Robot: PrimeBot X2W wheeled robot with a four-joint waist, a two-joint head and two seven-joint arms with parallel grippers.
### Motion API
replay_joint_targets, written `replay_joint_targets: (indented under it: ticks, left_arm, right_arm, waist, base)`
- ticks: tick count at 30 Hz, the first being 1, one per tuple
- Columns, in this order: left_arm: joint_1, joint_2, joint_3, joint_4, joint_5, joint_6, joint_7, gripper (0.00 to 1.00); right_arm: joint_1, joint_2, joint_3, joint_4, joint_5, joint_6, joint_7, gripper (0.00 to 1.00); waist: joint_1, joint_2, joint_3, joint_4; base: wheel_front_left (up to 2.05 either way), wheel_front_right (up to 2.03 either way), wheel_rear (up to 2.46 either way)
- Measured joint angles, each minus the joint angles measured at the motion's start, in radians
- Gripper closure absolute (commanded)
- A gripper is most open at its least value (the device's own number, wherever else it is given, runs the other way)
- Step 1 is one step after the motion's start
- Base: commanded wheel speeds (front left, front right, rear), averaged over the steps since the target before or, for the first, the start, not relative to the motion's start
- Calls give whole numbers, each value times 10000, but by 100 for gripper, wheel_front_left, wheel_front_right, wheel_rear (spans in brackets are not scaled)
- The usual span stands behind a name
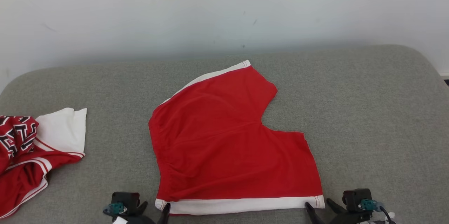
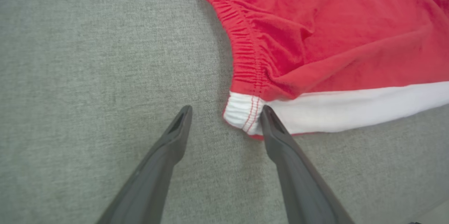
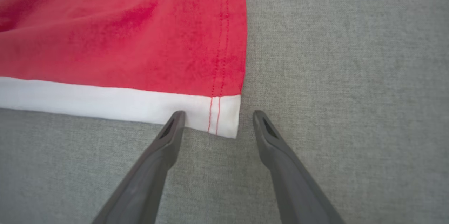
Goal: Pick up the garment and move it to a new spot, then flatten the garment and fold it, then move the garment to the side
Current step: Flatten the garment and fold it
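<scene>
A pair of red shorts with white side bands lies spread flat on the grey cushion. Its near white band runs along the front edge. My left gripper is open at the band's left corner, one finger on the fabric edge, the other on bare cushion. My right gripper is open astride the band's right corner. In the head view the left gripper and right gripper sit at the bottom edge.
A second red and white garment with black lettering lies crumpled at the cushion's left edge. A pale wall rises behind the cushion. Bare grey cushion stretches to the right of the shorts.
</scene>
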Motion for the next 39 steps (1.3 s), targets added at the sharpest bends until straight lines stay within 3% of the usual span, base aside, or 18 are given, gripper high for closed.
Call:
replay_joint_targets:
  ticks: [2, 3, 4, 5, 6, 14, 28, 34, 39]
  left_arm:
    - [-181, -2, -33, 215, 23, -2, -15, 0]
    - [-261, 0, -33, 318, 31, -10, -36, 0]
    - [-312, -2, -17, 395, 31, -88, -102, 9]
    - [-357, -6, -33, 504, 29, -92, -104, 38]
    - [-396, -27, -25, 598, -12, -130, -105, 100]
    - [-465, -102, -136, 775, 6, -165, -598, 100]
    - [185, -136, -38, -412, -347, -94, -1072, 100]
    - [181, -201, 36, -1164, -662, -259, -995, 100]
    - [-161, -203, 121, -1425, -1047, -353, -577, 100]
  right_arm:
    - [-136, 73, 19, 150, 0, 0, 2, 0]
    - [-184, 109, 29, 188, 0, 0, 2, 32]
    - [-231, 153, 42, 253, 0, 2, 2, 62]
    - [-301, 190, 73, 341, 0, 17, 19, 79]
    - [-349, 213, 84, 401, 0, 61, 31, 100]
    - [-528, 276, 31, 688, 6, 249, -215, 100]
    - [-295, -182, -405, 23, 161, 479, -911, 100]
    - [-383, -725, -656, -717, 163, 637, -982, 100]
    - [-1374, -1166, -704, -1060, 151, 880, -677, 100]
  waist:
    - [0, 0, 31, 5]
    - [0, 0, 44, 7]
    - [0, 0, 57, 7]
    - [0, 0, 70, 7]
    - [0, 0, 81, 8]
    - [0, 0, 65, 27]
    - [-1, 0, -270, 145]
    - [-1, 0, -310, 170]
    - [0, 0, -103, 222]
  base:
    - [0, 0, 0]
    - [0, 0, 0]
    - [0, 0, 0]
    - [0, 0, 0]
    - [0, 0, 0]
    - [0, 0, 0]
    - [0, 0, 0]
    - [0, 0, 0]
    - [0, 0, 0]
